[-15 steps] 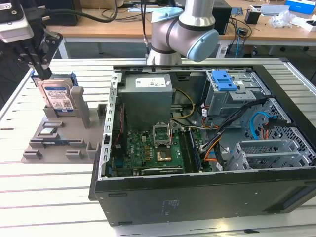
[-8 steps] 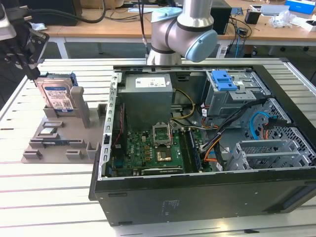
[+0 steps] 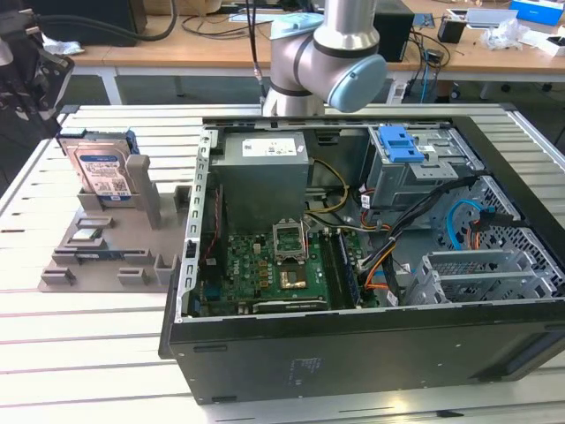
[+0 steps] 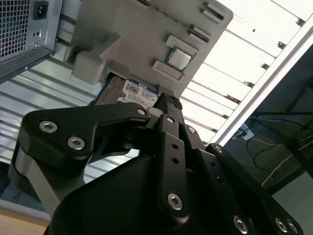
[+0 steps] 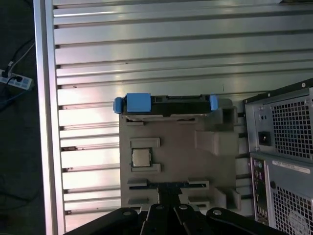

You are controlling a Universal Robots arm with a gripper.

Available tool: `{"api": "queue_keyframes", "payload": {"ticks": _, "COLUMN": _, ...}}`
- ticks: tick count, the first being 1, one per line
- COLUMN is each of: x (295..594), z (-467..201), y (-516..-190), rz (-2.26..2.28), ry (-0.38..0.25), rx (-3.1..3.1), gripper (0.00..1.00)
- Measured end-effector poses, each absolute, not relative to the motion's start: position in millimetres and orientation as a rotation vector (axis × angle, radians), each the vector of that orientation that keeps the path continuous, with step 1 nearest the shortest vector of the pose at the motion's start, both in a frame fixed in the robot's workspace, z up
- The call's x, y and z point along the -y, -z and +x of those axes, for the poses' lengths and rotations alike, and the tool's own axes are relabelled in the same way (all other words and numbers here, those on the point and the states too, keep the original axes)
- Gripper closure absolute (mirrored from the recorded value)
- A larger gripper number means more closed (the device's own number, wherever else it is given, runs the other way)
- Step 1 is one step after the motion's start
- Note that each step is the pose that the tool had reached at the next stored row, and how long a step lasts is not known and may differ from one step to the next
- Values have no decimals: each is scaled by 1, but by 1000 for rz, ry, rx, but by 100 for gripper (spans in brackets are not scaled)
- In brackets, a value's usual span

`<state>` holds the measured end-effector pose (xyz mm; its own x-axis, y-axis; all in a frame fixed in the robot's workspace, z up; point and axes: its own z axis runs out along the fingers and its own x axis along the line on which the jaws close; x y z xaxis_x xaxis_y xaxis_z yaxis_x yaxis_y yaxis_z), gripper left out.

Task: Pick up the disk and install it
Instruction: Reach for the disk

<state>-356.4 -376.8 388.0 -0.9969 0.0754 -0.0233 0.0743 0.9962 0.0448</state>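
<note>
Second wrist view: disk [image 4: 133,93] apart, beyond jaws.

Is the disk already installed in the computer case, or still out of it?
Still out: the disk stands on edge in the grey holder on the table, at the exterior view's left of the open case.

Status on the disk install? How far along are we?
Done: nothing yet. The disk stands upright in its slot in the grey holder on the table, beside the open computer case. In hand: the gripper hangs close over the disk, which sits fully in the holder, not lifted. Left: both the pick-up and the install in the case.
</note>
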Motion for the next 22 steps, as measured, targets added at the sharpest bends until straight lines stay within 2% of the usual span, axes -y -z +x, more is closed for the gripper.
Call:
{"api": "queue_keyframes", "payload": {"ticks": 9, "x": 360, "z": -361, "y": -384, "rz": 117, "ry": -68, "rx": -3114, "gripper": 90}}
{"api": "queue_keyframes", "payload": {"ticks": 22, "x": 358, "z": -363, "y": -382, "rz": 117, "ry": -68, "rx": -3114, "gripper": 90}}
